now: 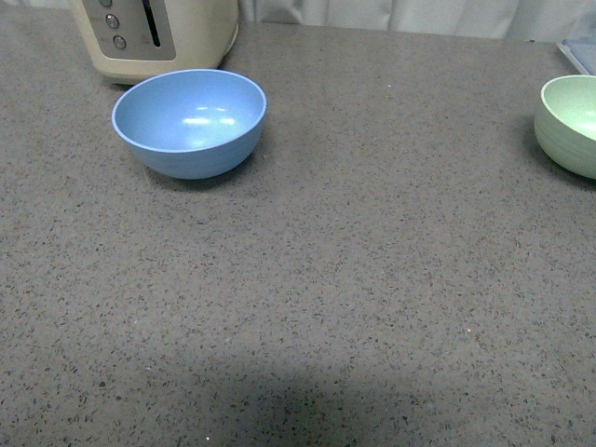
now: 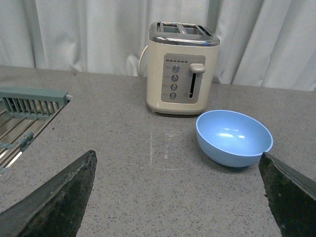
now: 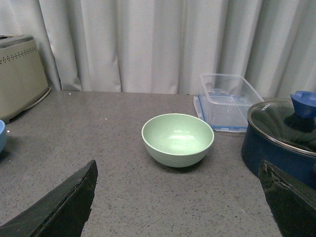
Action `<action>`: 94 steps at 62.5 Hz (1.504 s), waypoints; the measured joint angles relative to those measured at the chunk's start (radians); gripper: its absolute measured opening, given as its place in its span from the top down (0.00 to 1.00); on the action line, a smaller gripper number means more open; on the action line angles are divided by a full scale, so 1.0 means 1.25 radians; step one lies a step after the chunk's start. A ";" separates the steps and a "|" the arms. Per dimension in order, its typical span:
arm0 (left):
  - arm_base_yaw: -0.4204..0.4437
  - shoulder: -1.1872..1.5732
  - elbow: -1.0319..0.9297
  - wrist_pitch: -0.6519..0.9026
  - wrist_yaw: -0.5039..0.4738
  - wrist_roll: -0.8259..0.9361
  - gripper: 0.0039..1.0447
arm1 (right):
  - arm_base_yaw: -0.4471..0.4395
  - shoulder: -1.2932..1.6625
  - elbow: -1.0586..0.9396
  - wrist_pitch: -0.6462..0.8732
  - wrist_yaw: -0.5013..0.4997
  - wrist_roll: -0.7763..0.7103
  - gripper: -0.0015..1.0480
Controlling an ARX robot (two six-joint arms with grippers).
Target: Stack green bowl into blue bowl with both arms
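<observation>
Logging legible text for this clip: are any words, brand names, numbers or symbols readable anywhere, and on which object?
No text can be read in any view.
Marks above and beside the buttons of the toaster: too small and blurred to read.
No markings show on the blue bowl, green bowl, clear container or pot.

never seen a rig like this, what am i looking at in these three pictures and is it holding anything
This is a two-armed robot at a speckled counter. The front picture is from a camera on its body: no arm shows, just the blue bowl, a toaster behind it and the green bowl far right. The other two are from cameras on its wrists; the dark wedges are gripper fingers. The left gripper faces the blue bowl, the right gripper the green bowl, near a clear box and a lidded pot. Both are open, holding nothing.
</observation>
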 joint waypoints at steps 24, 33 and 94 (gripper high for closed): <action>0.000 0.000 0.000 0.000 0.000 0.000 0.06 | 0.000 0.000 0.000 0.000 0.000 0.000 0.09; 0.000 0.000 0.000 0.000 0.000 0.000 0.06 | 0.000 0.000 0.000 0.000 0.000 0.000 0.09; 0.000 0.000 0.000 0.000 0.000 0.000 0.06 | 0.000 0.000 0.000 0.000 0.000 0.000 0.09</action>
